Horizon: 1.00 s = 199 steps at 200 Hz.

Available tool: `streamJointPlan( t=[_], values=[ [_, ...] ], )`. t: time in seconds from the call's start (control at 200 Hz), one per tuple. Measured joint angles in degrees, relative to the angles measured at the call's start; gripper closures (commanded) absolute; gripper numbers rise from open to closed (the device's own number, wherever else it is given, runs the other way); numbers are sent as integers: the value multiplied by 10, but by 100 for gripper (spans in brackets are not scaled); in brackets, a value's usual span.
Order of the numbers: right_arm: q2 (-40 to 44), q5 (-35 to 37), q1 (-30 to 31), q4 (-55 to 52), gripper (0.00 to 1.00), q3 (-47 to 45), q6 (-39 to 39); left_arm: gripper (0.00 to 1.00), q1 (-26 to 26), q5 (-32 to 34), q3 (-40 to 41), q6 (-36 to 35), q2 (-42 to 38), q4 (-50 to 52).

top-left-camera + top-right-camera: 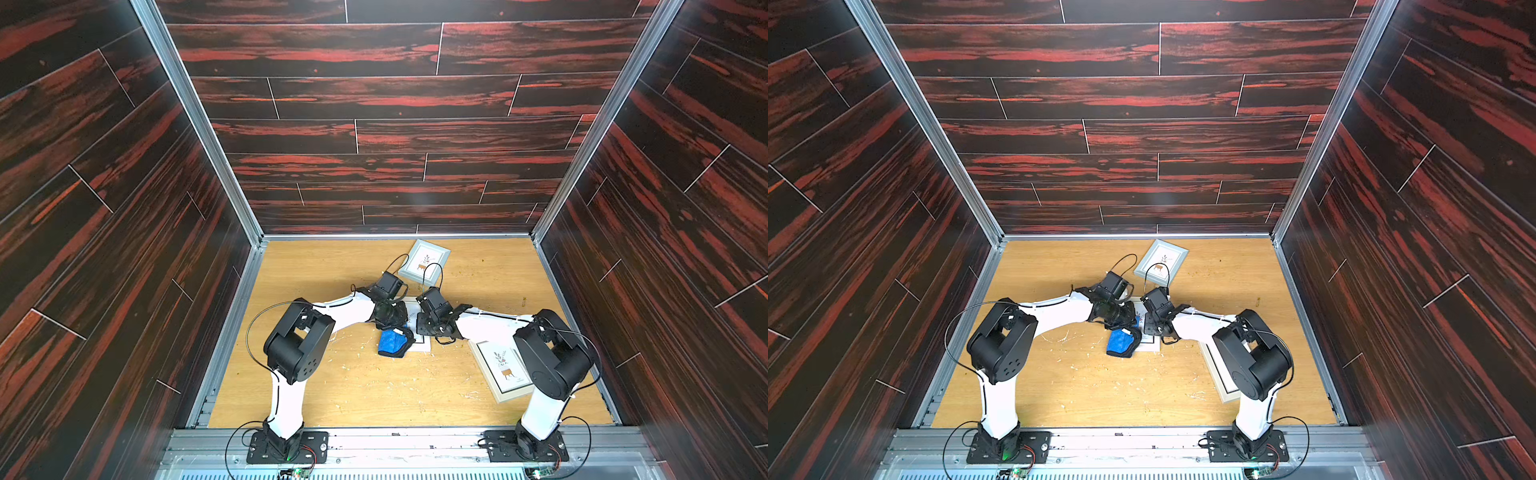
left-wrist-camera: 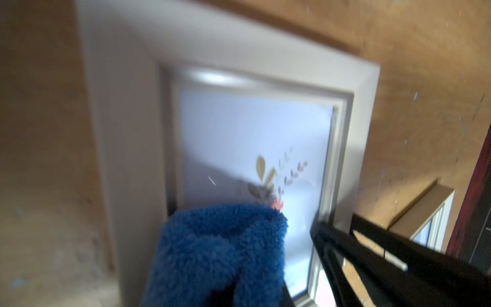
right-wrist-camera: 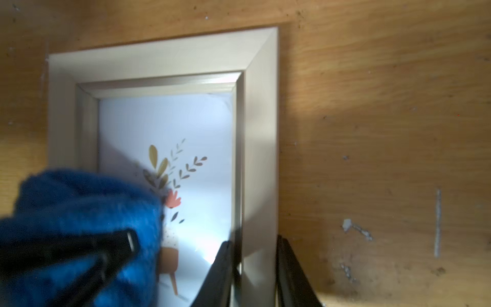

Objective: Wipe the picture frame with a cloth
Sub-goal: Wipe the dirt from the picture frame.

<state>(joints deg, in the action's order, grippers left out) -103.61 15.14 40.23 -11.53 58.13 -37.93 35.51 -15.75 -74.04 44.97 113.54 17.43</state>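
Wooden table (image 1: 353, 386), left hand (image 1: 395, 326) clamping blue cloth (image 1: 390, 343) on picture frame (image 3: 260, 133), right hand (image 3: 253, 252) pinching its edge.

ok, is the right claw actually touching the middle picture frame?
Touching. The right wrist view shows the right claw straddling the middle picture frame at its side rail, a finger pressed against each face, no gap.

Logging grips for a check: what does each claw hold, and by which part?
The left claw pinches the blue cloth by a bunched fold. The right claw clamps the picture frame by one side rail, a finger either side.
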Motion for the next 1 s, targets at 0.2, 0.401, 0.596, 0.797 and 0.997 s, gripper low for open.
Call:
streamJointPlan(
  t=[0.2,0.401,0.596,0.797,0.997],
  values=[
    [0,0,0,0,99,0,0,100,-36,-25,-97,1,75,-7],
    [0,7,-2,8,99,0,-4,100,-48,-52,-135,-2,108,-25],
    [0,5,-2,4,99,0,-4,100,-12,-43,-1,-3,23,-60],
    [0,5,-2,2,99,0,-4,100,-5,-51,50,1,-14,-63],
    [0,5,-2,2,99,-1,-5,100,-46,-45,-80,3,74,-55]
  ],
)
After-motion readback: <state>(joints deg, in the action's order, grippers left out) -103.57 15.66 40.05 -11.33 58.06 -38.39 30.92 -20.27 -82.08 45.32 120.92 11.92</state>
